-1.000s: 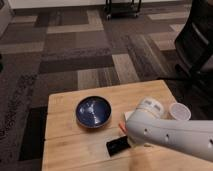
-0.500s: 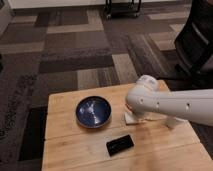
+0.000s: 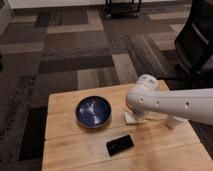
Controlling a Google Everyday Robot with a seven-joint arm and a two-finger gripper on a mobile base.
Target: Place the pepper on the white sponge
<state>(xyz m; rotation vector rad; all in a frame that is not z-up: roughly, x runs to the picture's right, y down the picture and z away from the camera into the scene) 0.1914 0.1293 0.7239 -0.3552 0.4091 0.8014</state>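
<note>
With the gripper (image 3: pixel 134 110) held well above the white sponge (image 3: pixel 131 119) and the pepper (image 3: pixel 125 106) glimpsed only as an orange sliver beside it (whether it is clasped cannot be told), the pepper could be released off-centre and rolled onto the table (image 3: pixel 65 145).

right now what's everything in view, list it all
table: one, light wood, lower middle
bowl: one, dark blue, on the table's left half
sponge: one, white, right of the bowl, partly under the arm
pepper: one, orange, just a sliver at the arm's edge above the sponge
device: one, black, flat, near the table's front
chair: one, black, far right
cart: one, black, top edge
carpet: grey and brown tiles, floor
arm: one, white, reaching in from the right
gripper: one, at the arm's end over the sponge, mostly hidden
</note>
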